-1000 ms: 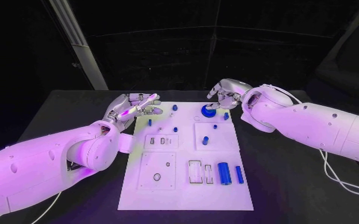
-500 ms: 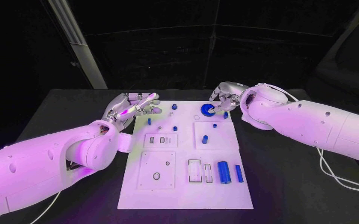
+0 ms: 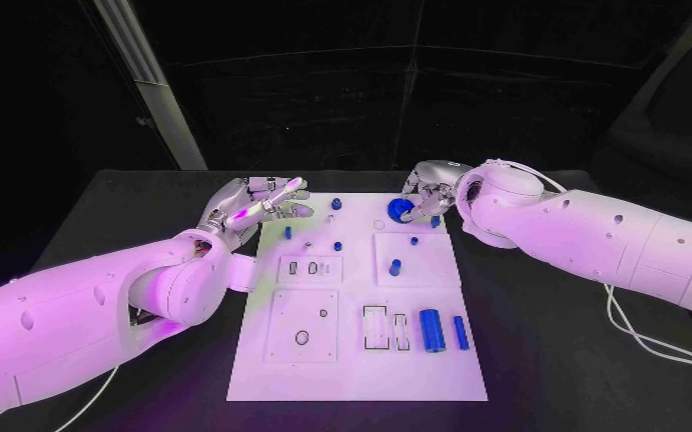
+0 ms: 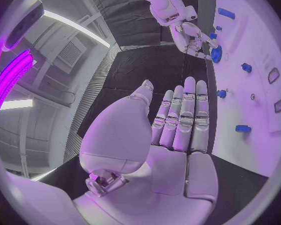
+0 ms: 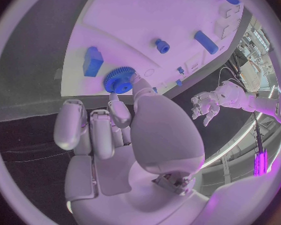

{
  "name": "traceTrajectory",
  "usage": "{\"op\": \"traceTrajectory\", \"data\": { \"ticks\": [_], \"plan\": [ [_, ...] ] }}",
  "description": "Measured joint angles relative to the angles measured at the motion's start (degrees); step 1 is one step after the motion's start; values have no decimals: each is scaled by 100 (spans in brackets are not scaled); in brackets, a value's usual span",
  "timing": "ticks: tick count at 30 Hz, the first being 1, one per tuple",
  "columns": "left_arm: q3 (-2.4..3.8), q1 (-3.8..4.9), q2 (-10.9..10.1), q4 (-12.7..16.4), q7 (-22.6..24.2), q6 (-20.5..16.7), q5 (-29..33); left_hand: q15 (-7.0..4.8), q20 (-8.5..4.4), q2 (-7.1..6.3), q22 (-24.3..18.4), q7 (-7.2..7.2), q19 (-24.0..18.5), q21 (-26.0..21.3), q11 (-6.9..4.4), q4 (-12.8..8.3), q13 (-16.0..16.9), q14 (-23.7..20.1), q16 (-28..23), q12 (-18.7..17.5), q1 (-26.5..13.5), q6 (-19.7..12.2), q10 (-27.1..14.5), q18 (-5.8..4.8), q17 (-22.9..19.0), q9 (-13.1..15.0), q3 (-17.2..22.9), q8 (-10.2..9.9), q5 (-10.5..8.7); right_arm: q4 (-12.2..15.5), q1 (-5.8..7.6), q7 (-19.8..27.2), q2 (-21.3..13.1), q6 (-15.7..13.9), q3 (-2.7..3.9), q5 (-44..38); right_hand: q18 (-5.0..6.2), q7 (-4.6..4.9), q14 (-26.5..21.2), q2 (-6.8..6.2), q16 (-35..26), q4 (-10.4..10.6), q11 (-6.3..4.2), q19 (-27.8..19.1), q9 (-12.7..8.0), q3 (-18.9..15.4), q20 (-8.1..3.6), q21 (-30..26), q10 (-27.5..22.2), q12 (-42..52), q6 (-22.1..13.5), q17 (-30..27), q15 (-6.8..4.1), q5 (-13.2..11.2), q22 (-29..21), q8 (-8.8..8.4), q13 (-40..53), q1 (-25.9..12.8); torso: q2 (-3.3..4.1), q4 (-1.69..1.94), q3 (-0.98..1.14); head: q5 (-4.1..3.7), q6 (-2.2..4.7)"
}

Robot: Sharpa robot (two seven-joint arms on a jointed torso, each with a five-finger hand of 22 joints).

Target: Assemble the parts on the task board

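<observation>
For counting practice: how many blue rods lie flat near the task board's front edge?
2: a thick rod and, on its right, a thin rod. None looks hidden.

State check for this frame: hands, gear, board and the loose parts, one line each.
Left hand: open, fingers extended, holding nothing, at the board's far left corner.
Right hand: fingers on the blue gear.
Blue gear: touched, at the board's far edge.
Task board: flat on the table.
Two blue cylinders: lying flat.

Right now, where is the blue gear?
In the head view the blue gear sits at the task board's far right corner, touched by the right robot hand, with a small blue part just beside it.
</observation>
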Motion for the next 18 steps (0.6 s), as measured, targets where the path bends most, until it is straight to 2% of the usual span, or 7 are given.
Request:
{"op": "traceTrajectory", "data": {
  "ticks": [6,7,8,14,18],
  "plan": [
    [0,0,4,-5,-2,4,0,0,0,0,-2,0,0,0,0,0,0,0,0,-4,0,0,0,0,2,0,0,0,0,-32,1,2,30,28,2,-64,1,-41,0,119,0,8,-34,2,8,25,-2,26,75,140,100,0,0,28,49,55,169,117,-1,-1,-3,-3,-8],
    [0,0,5,-6,-2,4,0,0,0,0,-2,0,0,0,0,0,0,0,0,-4,0,0,0,0,2,0,0,0,0,-39,2,2,33,31,4,-80,-14,-36,0,148,5,-8,-50,24,11,41,-16,41,90,163,132,0,0,28,59,81,205,146,-1,-1,-3,-4,-8],
    [0,0,6,-6,-2,5,0,0,0,0,-2,0,0,0,0,0,0,0,0,-4,0,0,0,0,2,0,0,0,0,-43,3,2,35,32,5,-96,-93,-50,0,181,27,-31,-41,40,12,63,-1,42,107,198,178,-1,0,28,74,103,243,180,-1,-1,-3,-7,-8],
    [0,0,7,-6,-3,9,0,0,0,0,-1,0,0,0,0,0,0,0,0,-4,0,0,0,0,2,0,0,0,0,-61,11,-2,54,32,11,-224,-91,-80,0,458,34,-224,-81,81,6,464,-42,86,163,295,421,-1,0,-304,162,171,431,457,-1,1,-4,-15,-23],
    [0,0,7,-8,-4,10,0,0,0,20,-1,0,0,-24,0,-15,0,0,0,-4,20,0,0,0,1,0,16,0,0,-63,11,-8,72,32,11,-325,-91,-87,0,482,67,-278,-97,81,-2,631,-42,86,221,397,530,-1,0,-378,190,160,543,481,-1,2,-4,-11,-33]
  ]
}}
